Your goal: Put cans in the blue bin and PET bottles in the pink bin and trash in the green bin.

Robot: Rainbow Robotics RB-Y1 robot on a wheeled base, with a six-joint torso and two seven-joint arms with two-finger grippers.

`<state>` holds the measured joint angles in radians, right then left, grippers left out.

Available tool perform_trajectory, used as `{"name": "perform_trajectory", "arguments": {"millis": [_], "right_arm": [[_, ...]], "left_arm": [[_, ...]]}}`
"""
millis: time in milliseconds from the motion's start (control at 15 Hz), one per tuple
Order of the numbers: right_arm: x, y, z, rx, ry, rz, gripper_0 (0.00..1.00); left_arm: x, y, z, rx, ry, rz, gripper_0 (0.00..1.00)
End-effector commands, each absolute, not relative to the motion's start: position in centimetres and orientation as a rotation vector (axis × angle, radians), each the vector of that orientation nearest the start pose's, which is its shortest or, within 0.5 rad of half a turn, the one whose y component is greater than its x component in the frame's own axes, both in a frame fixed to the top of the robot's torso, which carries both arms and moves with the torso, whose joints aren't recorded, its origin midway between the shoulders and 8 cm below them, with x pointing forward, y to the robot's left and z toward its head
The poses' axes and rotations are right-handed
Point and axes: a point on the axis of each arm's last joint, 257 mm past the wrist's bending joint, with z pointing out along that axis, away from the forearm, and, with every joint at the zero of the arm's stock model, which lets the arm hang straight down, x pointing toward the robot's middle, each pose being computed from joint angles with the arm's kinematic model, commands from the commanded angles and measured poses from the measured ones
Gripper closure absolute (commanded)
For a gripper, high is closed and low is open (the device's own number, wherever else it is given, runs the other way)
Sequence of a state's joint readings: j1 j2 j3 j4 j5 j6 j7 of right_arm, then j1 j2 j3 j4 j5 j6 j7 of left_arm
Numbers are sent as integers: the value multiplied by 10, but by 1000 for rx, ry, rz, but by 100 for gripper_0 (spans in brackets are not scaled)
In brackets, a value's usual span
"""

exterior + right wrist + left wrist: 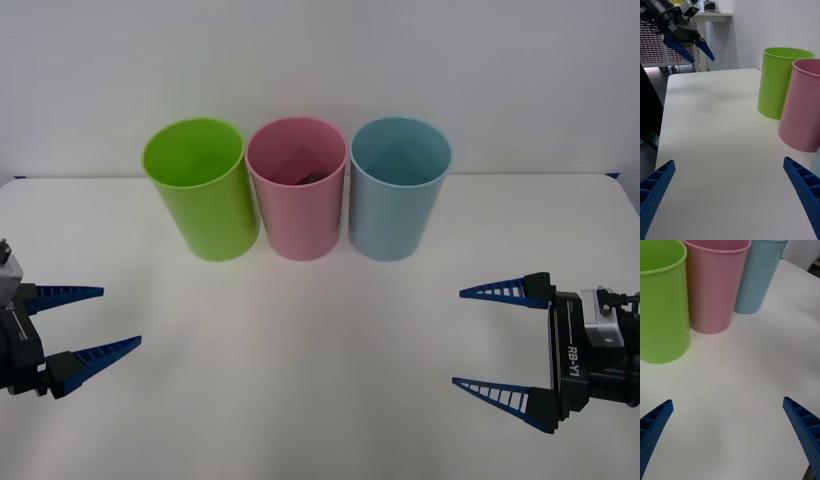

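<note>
Pink bin (298, 205) mid-row, far ahead | left gripper (95, 322) agape | right gripper (478, 338) agape

dark item in pink bin (297, 190) unclear

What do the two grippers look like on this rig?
Both the left gripper and the right gripper have two long blue fingers, ribbed like ladders and tapering to points. The fingers mount on black blocky bodies; the right one carries white "RB-Y1" lettering and a silver-grey wrist section.
</note>
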<state>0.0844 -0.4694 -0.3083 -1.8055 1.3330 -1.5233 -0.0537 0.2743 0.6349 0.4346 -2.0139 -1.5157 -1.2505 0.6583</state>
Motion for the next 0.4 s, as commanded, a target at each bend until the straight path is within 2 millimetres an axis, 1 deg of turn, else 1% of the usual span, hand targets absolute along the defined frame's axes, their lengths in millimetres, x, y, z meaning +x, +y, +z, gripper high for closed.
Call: {"name": "perform_trajectory", "arguments": {"millis": [67, 400], "right_arm": [[329, -178, -180, -1268, 1364, 724, 0], [329, -178, -180, -1268, 1364, 724, 0]], "left_arm": [[354, 283, -183, 795, 1934, -531, 0], [354, 284, -184, 794, 1935, -532, 0]]}}
